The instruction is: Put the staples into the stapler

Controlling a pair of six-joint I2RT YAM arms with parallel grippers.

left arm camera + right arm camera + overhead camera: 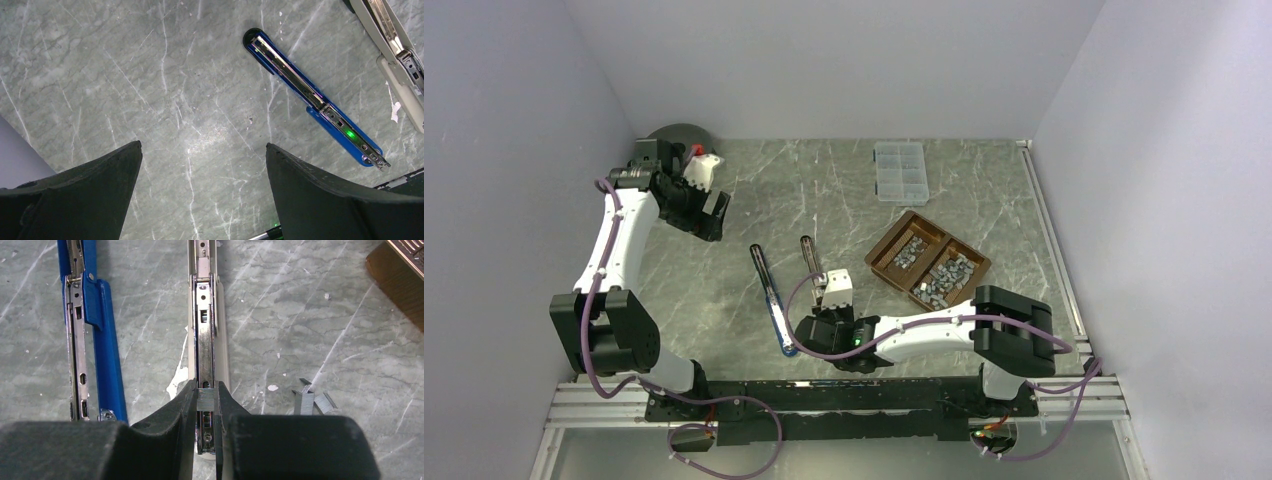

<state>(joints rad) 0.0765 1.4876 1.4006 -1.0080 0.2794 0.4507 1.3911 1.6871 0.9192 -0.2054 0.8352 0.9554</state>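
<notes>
Two staplers lie opened flat on the marble table: a blue one (769,295) and a beige one (809,255). My right gripper (205,390) is shut on a short grey staple strip (205,399), held directly over the near end of the beige stapler's (207,330) metal channel. The blue stapler (95,340) lies just to its left. Several more staples (939,278) fill a wooden tray. My left gripper (714,215) is open and empty at the back left, above bare table (203,144). Its view also shows the blue stapler (310,95) and the beige one (395,55).
The two-compartment wooden tray (872,258) sits right of the staplers. A clear plastic compartment box (900,172) stands behind it. A few loose staple pieces (312,401) lie right of the beige stapler. A dark round object (674,135) sits at the back left corner.
</notes>
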